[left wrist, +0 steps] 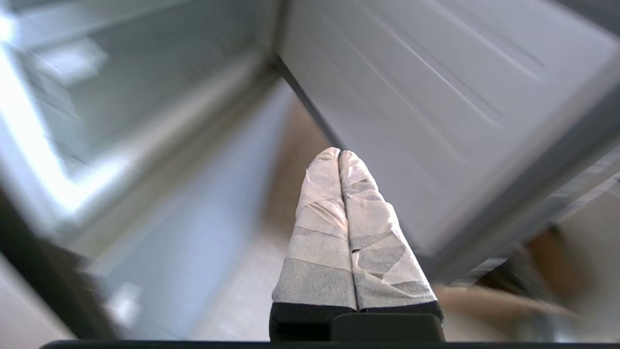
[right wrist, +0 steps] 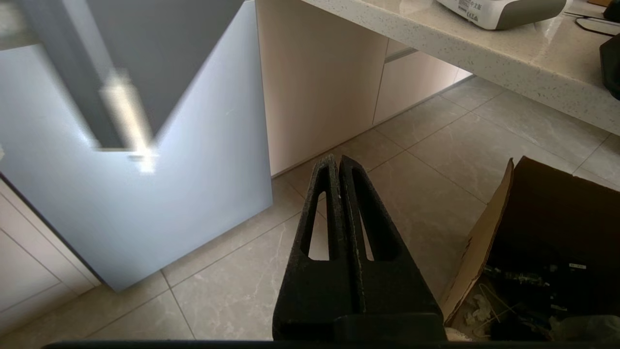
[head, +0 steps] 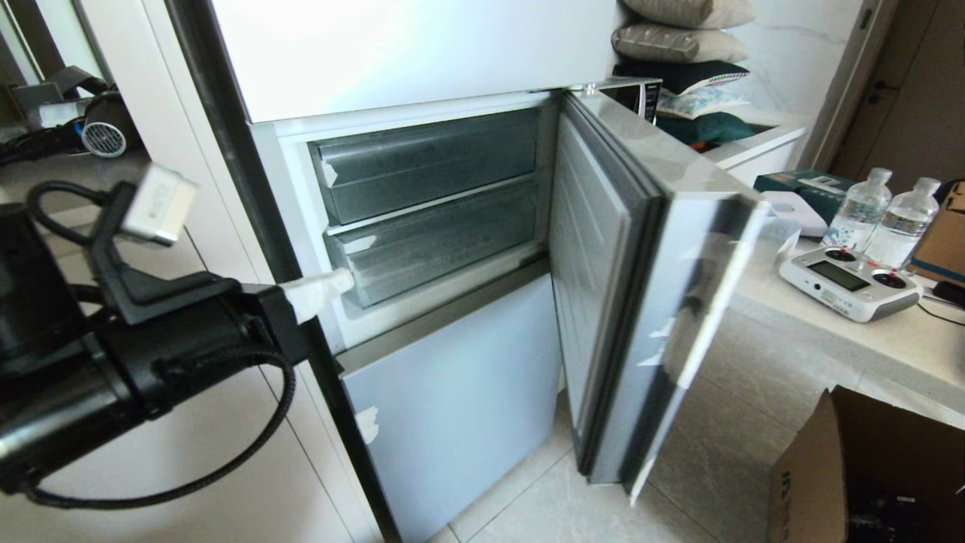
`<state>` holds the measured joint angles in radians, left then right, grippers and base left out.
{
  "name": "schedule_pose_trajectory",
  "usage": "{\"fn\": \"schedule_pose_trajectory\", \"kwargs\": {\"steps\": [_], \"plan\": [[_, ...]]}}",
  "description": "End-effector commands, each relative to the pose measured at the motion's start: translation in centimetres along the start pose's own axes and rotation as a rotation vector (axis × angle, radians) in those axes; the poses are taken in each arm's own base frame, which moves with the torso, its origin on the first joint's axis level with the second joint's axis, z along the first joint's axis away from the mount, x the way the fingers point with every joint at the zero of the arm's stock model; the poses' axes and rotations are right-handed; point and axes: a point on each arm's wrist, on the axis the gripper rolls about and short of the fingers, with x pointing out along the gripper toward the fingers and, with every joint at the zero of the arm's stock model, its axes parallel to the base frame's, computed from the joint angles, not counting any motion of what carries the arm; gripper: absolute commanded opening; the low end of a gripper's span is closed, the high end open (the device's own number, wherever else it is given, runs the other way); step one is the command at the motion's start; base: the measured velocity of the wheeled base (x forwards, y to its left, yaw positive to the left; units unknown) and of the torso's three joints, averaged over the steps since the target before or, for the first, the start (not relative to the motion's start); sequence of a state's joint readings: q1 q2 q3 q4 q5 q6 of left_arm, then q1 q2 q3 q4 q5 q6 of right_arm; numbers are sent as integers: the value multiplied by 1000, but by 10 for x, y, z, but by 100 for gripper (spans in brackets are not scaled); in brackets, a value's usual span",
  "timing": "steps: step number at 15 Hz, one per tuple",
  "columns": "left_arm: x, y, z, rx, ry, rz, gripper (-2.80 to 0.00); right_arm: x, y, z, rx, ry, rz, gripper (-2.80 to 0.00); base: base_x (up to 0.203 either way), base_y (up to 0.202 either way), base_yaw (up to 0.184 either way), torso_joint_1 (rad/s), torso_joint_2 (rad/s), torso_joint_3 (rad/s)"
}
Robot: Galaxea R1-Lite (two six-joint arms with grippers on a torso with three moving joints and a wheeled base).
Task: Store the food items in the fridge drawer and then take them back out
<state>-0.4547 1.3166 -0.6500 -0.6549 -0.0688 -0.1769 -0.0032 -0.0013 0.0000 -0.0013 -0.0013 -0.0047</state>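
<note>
Inside, fridge drawer (head: 441, 243) sits pushed in, lower of two stacked bins in the open compartment; white tape scrap at its front left corner. Upper bin (head: 430, 162) directly above, also closed, tape at its own left corner. No food item visible in any view. Left gripper (head: 320, 292), fingers wrapped in white tape, pressed together and holding nothing; tip out in front of the compartment, pointing toward the open door's inner face. Fridge door (head: 641, 279) partly open to the right, inner face toward the compartment. Right gripper (right wrist: 339, 165), bare black fingers together, empty, hanging over the tiled floor (right wrist: 426, 160) near an open cardboard box (right wrist: 557, 232). Worktop (head: 844, 332) at right carries a white remote controller (head: 848, 280) near its front edge and two water bottles (head: 878, 215) behind it.
</note>
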Motion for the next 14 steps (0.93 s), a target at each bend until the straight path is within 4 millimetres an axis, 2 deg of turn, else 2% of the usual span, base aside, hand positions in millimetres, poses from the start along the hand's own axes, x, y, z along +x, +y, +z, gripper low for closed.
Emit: {"fn": "schedule_pose_trajectory", "kwargs": {"steps": [1, 3, 5, 8, 10, 11, 14], "plan": [[-34, -5, 23, 46, -129, 18, -280, 0, 0, 0, 0, -1, 0, -280, 0, 0, 0, 0, 0, 0], [-79, -10, 42, 104, -252, 81, -280, 0, 0, 0, -1, -1, 0, -280, 0, 0, 0, 0, 0, 0], [-133, -11, 50, 125, -333, 168, -280, 0, 0, 0, -1, -1, 0, -280, 0, 0, 0, 0, 0, 0], [-198, -10, 34, 180, -389, 490, -280, 0, 0, 0, -1, -1, 0, -280, 0, 0, 0, 0, 0, 0], [-224, -20, 3, 219, -382, 661, -280, 0, 0, 0, -1, -1, 0, -280, 0, 0, 0, 0, 0, 0], [-228, -21, -22, 241, -322, 668, -280, 0, 0, 0, 0, -1, 0, -280, 0, 0, 0, 0, 0, 0], [-212, 1, -102, 238, -2, 635, -280, 0, 0, 0, -1, -1, 0, -280, 0, 0, 0, 0, 0, 0]]}}
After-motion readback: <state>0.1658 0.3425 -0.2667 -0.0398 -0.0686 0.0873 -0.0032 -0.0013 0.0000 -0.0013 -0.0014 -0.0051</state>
